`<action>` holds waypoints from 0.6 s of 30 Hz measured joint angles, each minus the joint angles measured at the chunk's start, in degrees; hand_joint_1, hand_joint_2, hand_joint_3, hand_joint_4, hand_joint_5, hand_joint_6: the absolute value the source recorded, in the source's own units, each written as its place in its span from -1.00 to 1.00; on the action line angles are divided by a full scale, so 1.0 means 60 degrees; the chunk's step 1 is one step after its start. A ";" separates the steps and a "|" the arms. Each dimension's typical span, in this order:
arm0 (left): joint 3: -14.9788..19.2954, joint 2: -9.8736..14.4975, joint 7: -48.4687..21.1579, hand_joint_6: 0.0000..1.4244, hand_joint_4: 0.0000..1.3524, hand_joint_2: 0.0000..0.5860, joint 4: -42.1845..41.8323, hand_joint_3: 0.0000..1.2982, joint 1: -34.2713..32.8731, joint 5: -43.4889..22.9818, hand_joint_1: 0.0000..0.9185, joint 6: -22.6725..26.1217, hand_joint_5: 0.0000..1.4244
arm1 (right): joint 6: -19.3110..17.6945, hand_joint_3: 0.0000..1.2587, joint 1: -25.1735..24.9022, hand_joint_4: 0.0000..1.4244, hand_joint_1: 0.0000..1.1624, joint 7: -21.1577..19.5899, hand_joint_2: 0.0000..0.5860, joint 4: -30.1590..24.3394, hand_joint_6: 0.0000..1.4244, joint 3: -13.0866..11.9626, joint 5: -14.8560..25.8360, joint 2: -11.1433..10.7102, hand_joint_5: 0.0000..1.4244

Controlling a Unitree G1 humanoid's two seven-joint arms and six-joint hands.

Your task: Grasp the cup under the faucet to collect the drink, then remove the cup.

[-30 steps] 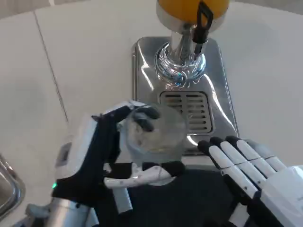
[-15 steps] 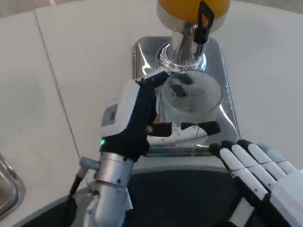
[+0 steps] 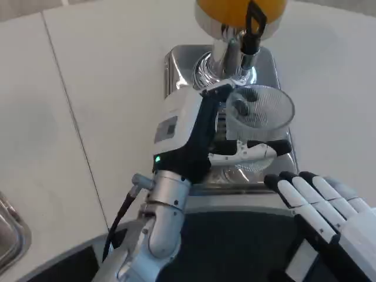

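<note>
So the left hand (image 3: 202,138) is gripping the clear ribbed plastic cup (image 3: 258,120), fingers wrapped around its side with one white finger reaching under the near wall, and it's holding the cup up over the shiny steel drip tray (image 3: 176,70) of the drink dispenser. The cup is sitting at about 5 o'clock from the chrome faucet column (image 3: 226,56), just beside it, with the black tap lever (image 3: 252,26) hanging at roughly 12 o'clock above the rim and the orange juice tank (image 3: 235,9) right at the top. It's looking empty from here, though I can't really tell through the ribbing. The right hand (image 3: 329,208) is hovering at 5 o'clock of the tray, fingers stretched out flat and a bit apart, holding nothing. What's bugging me: I can't make out exactly where the spout opening is, and the cup seems to be sitting a touch to the right of the column, so if it isn't centred the juice could be running down the outside onto the tray and the fingers. Also that plastic is looking thin, so squeezing harder could be buckling the wall, and a wet cup could be slipping on the way out
</note>
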 measured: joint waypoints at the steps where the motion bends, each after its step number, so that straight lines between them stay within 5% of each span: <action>1: -0.0048 0.0000 0.0139 1.00 0.67 -1.00 0.0130 0.88 -0.0075 0.0061 0.22 0.0000 1.00 | 0.0016 -1.00 0.0007 -1.00 -0.58 0.0001 0.60 -0.0007 -0.95 -0.0006 0.0036 0.0001 -1.00; 18: -0.0283 0.0310 0.2098 1.00 0.61 -0.98 0.2947 0.86 -0.1563 0.0159 0.24 -0.0006 1.00 | 0.0149 -1.00 0.0100 -1.00 -0.58 0.0004 0.60 -0.0020 -0.95 -0.0021 0.0008 0.0073 -1.00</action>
